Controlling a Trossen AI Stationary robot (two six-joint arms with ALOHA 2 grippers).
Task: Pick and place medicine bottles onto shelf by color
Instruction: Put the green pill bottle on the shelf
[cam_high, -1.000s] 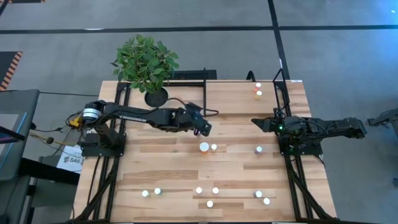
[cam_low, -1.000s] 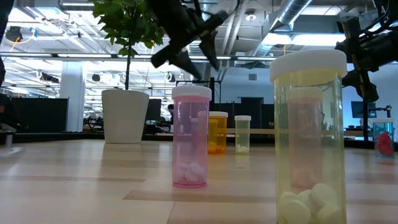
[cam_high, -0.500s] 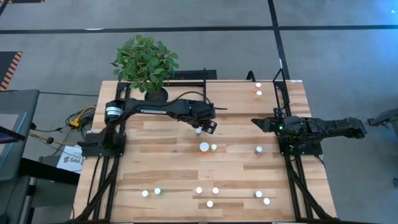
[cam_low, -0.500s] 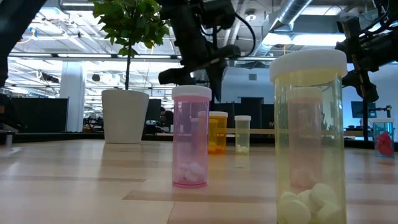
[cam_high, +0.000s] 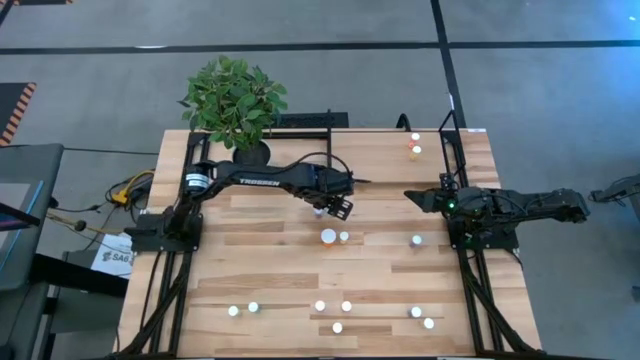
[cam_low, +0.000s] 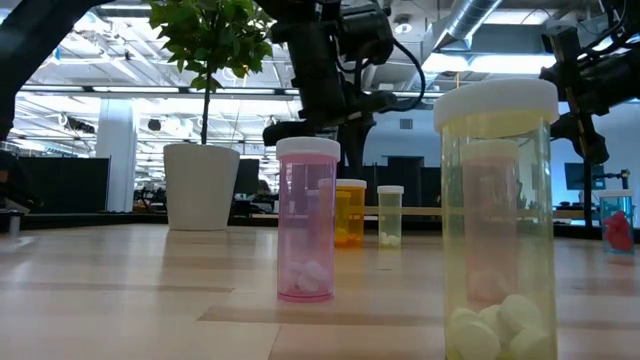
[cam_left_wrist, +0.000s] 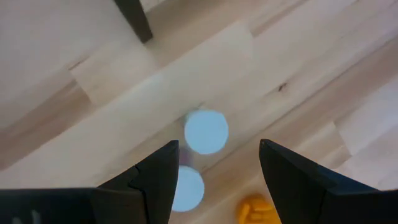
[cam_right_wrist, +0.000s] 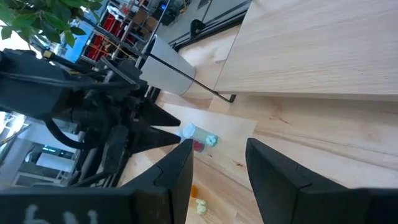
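Left arm has swung in across the table (cam_high: 270, 260), and the left gripper (cam_high: 338, 207) has now come to rest on the near side of the plant pot (cam_high: 251, 156) and a little toward the right arm. A second ago it was higher up and still travelling; over the last half second it has barely shifted, so this reads as lining up, not reaching.

Its jaws stand apart with nothing between them. The left wrist view looks straight down past them onto a white-capped bottle (cam_left_wrist: 206, 131), with a second cap (cam_left_wrist: 186, 188) just beside it and a patch of orange close by. Which body colour sits under that first cap I cannot tell from above.

The right gripper (cam_high: 414, 197) waits well across from the pot at the table's right side, unmoved, jaws apart and empty.

Where does that leave the job? Early days, I'd say. The shelf (cam_high: 375, 155) lies beside the pot, along the far edge, and only two capped bottles (cam_high: 415, 144) stand on it, at its end farthest from the pot. The large orange bottle (cam_high: 328, 237) sits just nearward of the left gripper, and most of the others are strung out along the table's near edge, well away from the pot. A descent and a close look like the next call.
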